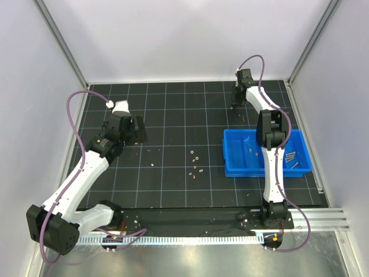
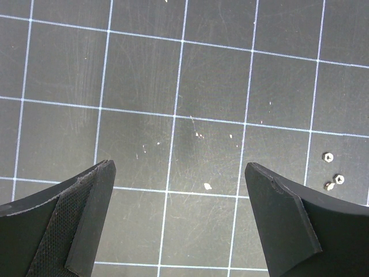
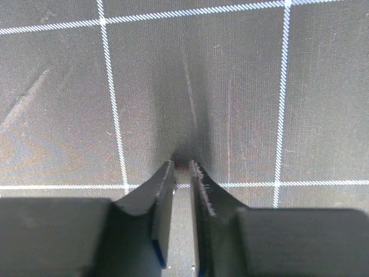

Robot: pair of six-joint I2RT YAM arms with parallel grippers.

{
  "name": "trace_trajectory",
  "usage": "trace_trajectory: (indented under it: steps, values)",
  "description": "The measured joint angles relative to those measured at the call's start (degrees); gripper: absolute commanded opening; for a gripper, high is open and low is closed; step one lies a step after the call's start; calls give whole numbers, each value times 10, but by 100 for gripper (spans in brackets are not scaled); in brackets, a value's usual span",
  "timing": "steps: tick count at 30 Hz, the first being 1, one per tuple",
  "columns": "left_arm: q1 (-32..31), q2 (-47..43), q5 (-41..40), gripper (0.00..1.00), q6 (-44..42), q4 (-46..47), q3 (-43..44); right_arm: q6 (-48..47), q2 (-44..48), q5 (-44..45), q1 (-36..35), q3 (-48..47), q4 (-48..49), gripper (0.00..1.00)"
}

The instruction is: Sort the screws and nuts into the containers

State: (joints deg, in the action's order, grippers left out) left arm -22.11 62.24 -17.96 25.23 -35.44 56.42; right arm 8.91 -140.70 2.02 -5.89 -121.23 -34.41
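Observation:
The blue three-compartment tray (image 1: 233, 154) lies on the right of the mat. Several screws (image 1: 291, 157) lie in its right compartment and two small nuts (image 1: 252, 152) in its middle one. Loose nuts (image 1: 196, 164) are scattered on the mat's middle. My left gripper (image 1: 134, 128) is open and empty at the left; in the left wrist view (image 2: 180, 170) it hangs over bare mat, with three nuts (image 2: 334, 175) off to its right. My right gripper (image 1: 237, 103) is beyond the tray, tips on the mat. In the right wrist view (image 3: 183, 164) its jaws stand nearly together, with nothing visible between them.
Grey enclosure walls surround the black gridded mat (image 1: 173, 115). A few tiny bits (image 1: 151, 151) lie left of the loose nuts. A white speck (image 2: 206, 186) lies between the left fingers. A metal rail (image 1: 323, 216) runs along the near edge.

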Motion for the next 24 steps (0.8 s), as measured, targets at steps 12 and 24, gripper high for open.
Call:
trace_trajectory:
  steps: [12,24]
  values:
    - [0,-2,0,100,0,0,0,3,30,1,-3,41,-12,34]
    - [0,-14,0,100,0,0,0,42,71,-7,-26,112,-9,33]
